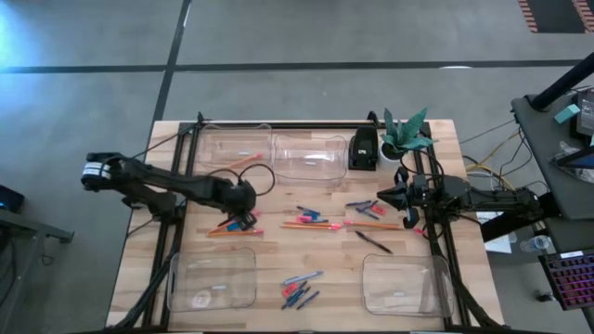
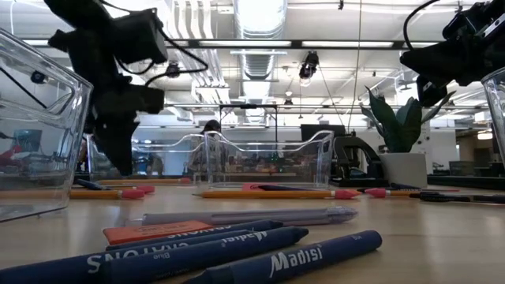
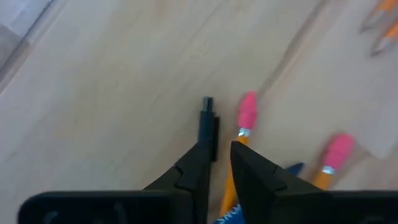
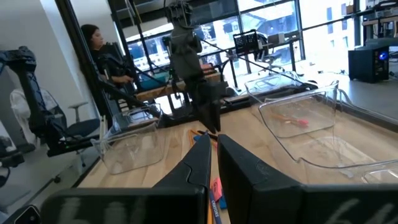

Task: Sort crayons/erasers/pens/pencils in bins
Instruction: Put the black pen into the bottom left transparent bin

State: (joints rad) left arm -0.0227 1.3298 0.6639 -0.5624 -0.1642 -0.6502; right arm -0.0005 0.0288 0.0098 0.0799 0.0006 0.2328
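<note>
Wooden counter from above: left end effector sits low over pencils a short way from the far-left bin, right end effector closed and idle. Left wrist view: fingers narrowly parted, astride a pencil — apparently mid-pick; next, close, lift, carry to that bin.

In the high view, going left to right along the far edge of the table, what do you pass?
Clear bin holding a pencil → second clear bin → small black box → potted plant.
</note>
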